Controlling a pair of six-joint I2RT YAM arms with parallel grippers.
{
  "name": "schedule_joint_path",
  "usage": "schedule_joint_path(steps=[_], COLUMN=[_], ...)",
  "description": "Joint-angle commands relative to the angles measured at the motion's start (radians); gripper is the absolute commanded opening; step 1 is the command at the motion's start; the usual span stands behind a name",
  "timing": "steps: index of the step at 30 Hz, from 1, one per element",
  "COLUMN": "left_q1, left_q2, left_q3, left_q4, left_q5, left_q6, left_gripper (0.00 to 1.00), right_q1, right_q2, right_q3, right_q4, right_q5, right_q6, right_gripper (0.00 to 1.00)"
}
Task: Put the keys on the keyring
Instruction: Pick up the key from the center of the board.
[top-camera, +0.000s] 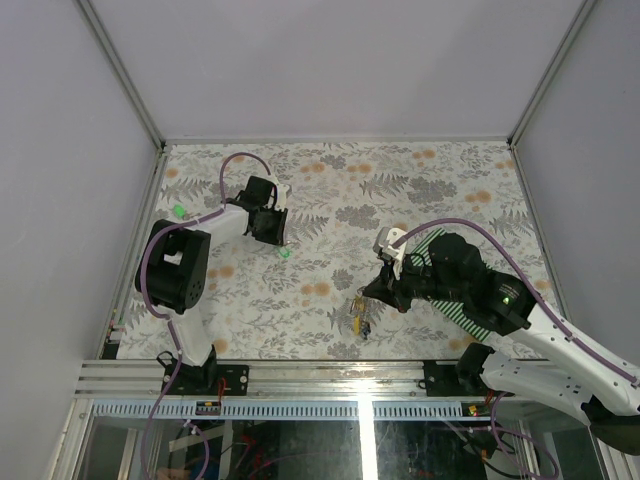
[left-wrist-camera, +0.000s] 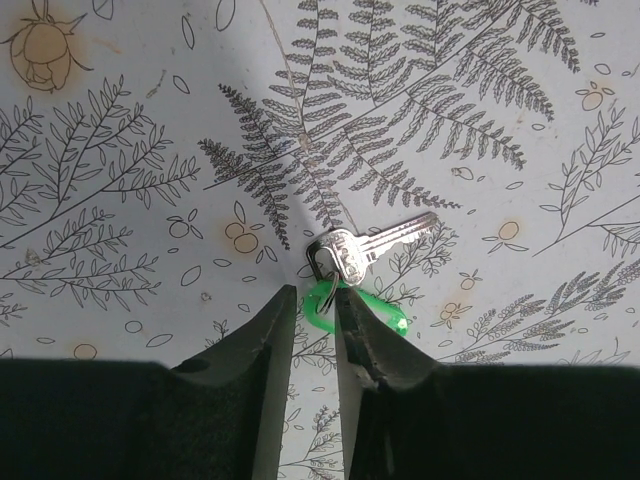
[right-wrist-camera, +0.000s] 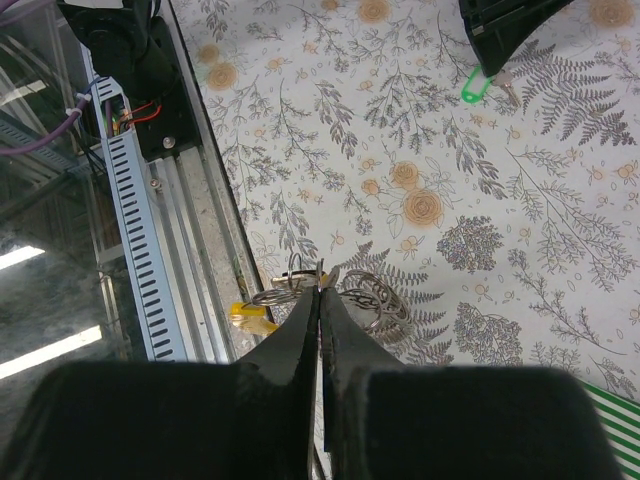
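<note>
A silver key (left-wrist-camera: 378, 243) with a green plastic tag (left-wrist-camera: 372, 308) lies flat on the fern-print tabletop. My left gripper (left-wrist-camera: 315, 302) stands over the tag's looped end, its jaws a narrow gap apart; the right finger (left-wrist-camera: 372, 345) covers part of the tag and the left one stays just clear of it. From above, this gripper (top-camera: 282, 244) sits at the left with the green key (top-camera: 286, 253) at its tips. My right gripper (right-wrist-camera: 320, 283) is shut on the keyring (right-wrist-camera: 378, 298), a bunch of silvery wire loops, near the front rail. A yellow-tagged key (right-wrist-camera: 250, 316) hangs from it.
A green-and-white striped mat (top-camera: 432, 242) lies mostly under the right arm. The aluminium front rail (right-wrist-camera: 190, 260) and slotted cable duct (right-wrist-camera: 130, 240) run close beside the keyring. Grey walls enclose the table on three sides.
</note>
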Motion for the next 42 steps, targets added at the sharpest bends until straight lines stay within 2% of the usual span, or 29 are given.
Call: schedule_joint_path(steps=[1,12,18,20,30,37,42], left_q1=[0.009,0.011,0.011,0.011,-0.035,-0.157,-0.231], left_q2=[0.009,0.008,-0.017,-0.037,-0.260,-0.427,-0.569], left_q3=[0.024,0.024,0.017,0.013,-0.049,-0.081,-0.119], left_q4=[0.026,0.025,0.033,0.036,0.099,0.104,0.137], left_q5=[0.018,0.021,0.025,0.030,0.045,0.059,0.152], left_q6=[0.015,0.019,0.022,0.028,0.053,0.100,0.117], left_gripper=[0.22,0.12,0.00,0.00,0.00,0.00,0.00], right_q1=[0.006,0.005,0.005,0.006,0.004,0.005,0.005], right_q2=[-0.001,-0.011,-0.014,-0.017,-0.046,-0.056,-0.044], right_q3=[0.020,0.015,0.008,0.008,0.012,0.027,0.043], right_q4=[0.055,0.054,0.057,0.058,0.079,0.082,0.076], right_q5=[-0.017,-0.007,0.006,0.021,0.095,0.115,0.071], right_q6=[-0.005,-0.003,-0.003,-0.003,-0.040,-0.074,-0.082], right_gripper=[0.00,0.00,0.00,0.00,0.00,0.00,0.00])
